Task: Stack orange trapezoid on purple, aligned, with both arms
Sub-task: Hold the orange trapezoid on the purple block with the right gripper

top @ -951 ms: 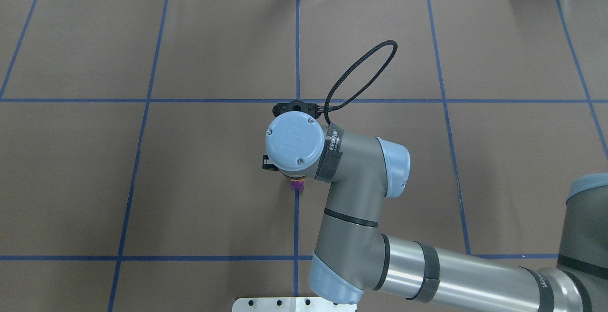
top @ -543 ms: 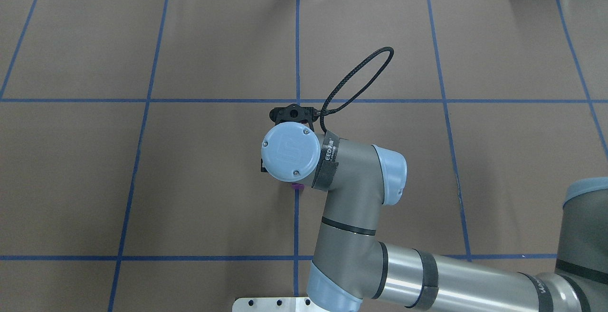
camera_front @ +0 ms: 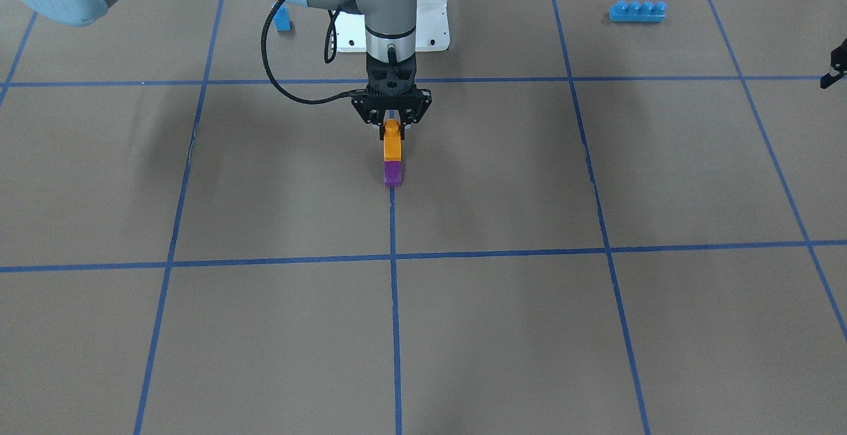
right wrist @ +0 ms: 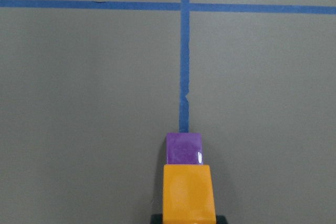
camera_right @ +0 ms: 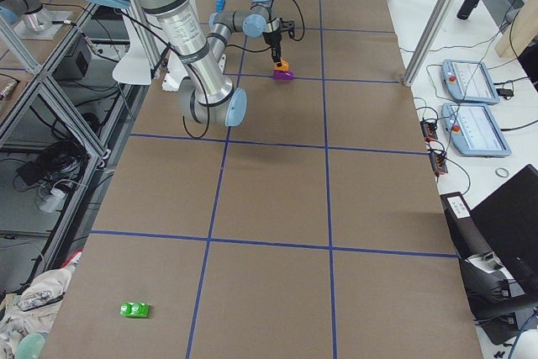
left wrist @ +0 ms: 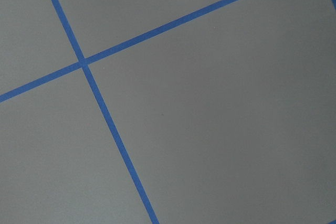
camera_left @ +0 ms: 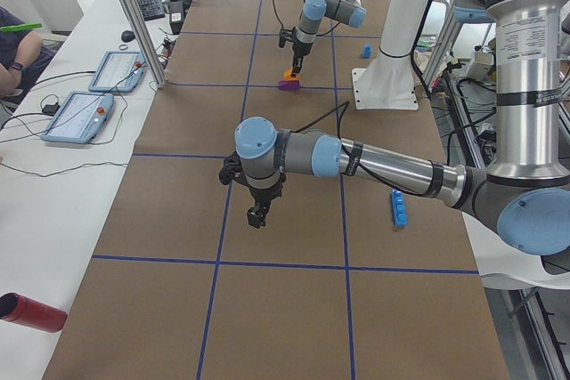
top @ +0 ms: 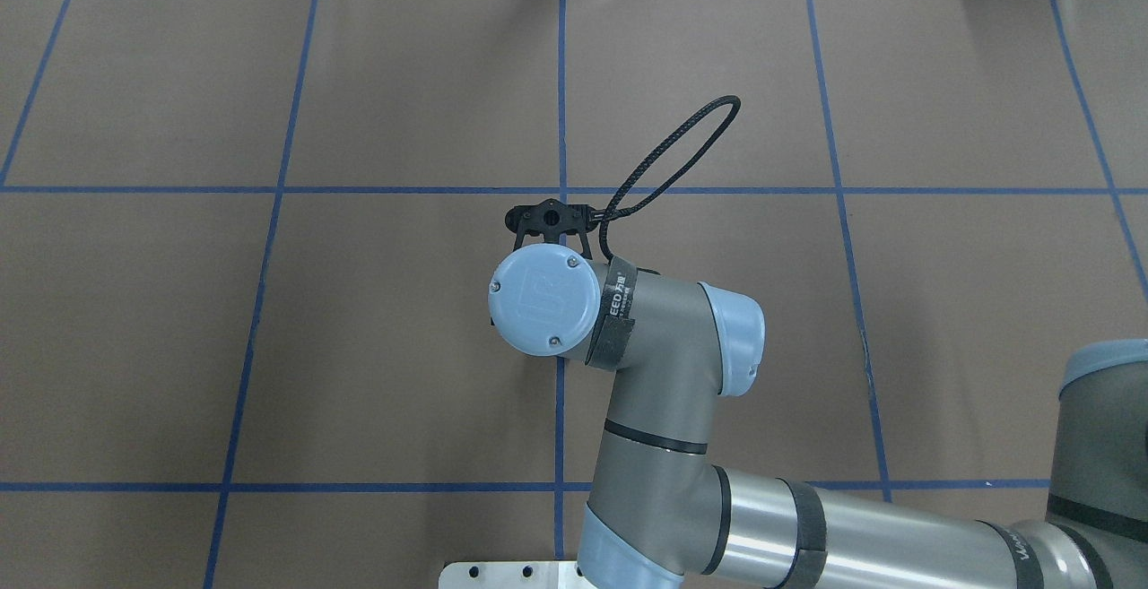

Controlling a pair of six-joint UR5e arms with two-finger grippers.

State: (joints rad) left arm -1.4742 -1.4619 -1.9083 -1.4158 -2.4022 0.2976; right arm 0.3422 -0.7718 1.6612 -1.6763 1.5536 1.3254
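Observation:
The orange trapezoid (camera_front: 392, 148) sits directly on top of the purple block (camera_front: 393, 175) on a blue tape line at mid-table. My right gripper (camera_front: 392, 129) points straight down, its fingers shut on the orange trapezoid's top. In the right wrist view the orange trapezoid (right wrist: 188, 192) is lined up over the purple block (right wrist: 184, 149). In the overhead view my right wrist (top: 544, 299) hides both blocks. My left gripper (camera_front: 832, 71) shows only partly at the view's edge, hanging empty above bare table (camera_left: 256, 216). I cannot tell whether it is open.
A long blue four-stud brick (camera_front: 637, 11) lies near the robot's base on the left arm's side. A small blue block (camera_front: 283, 19) stands beside the white base plate (camera_front: 433, 21). A green block (camera_right: 134, 309) lies far off at the right end.
My right wrist has shifted a little toward the robot's base in the overhead view. It now covers the purple block that showed beneath it before.

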